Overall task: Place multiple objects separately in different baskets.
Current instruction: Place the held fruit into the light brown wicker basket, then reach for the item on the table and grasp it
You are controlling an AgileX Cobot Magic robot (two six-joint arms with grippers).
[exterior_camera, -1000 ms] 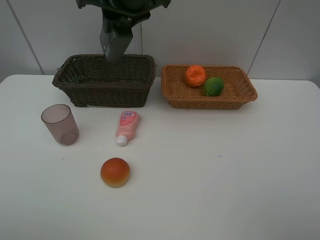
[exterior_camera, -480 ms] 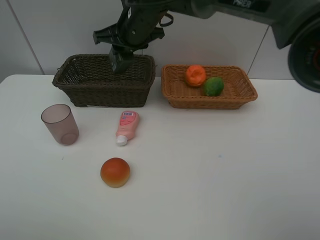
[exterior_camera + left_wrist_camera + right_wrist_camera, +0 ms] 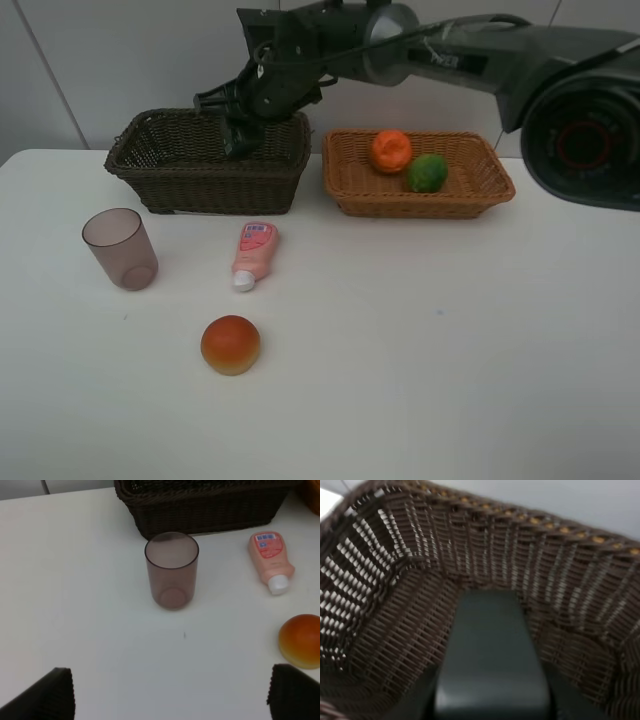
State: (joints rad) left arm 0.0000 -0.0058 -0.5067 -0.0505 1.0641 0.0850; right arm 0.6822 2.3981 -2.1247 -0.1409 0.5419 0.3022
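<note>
My right gripper [image 3: 242, 128] reaches across over the deep dark brown basket [image 3: 205, 180] and is shut on the dark grey bottle [image 3: 490, 650], which hangs low inside the basket's woven walls [image 3: 395, 605]. The light tan basket [image 3: 425, 200] holds the orange [image 3: 391, 150] and the green fruit [image 3: 427, 172]. On the table lie the mauve cup [image 3: 120, 250], the pink tube [image 3: 254, 253] and the peach-like fruit [image 3: 230, 344]. My left gripper [image 3: 170, 696] is open above the table short of the cup [image 3: 171, 570], with nothing between its fingers.
Both baskets stand side by side against the back wall. The left wrist view also shows the tube [image 3: 270, 560], the peach-like fruit [image 3: 300, 640] and the dark basket's front wall [image 3: 200, 510]. The right arm's link [image 3: 480, 50] spans above the tan basket.
The right arm has swung in from the right and lowered the dark bottle from above the dark basket's rim down into it. The items on the table have not moved.
</note>
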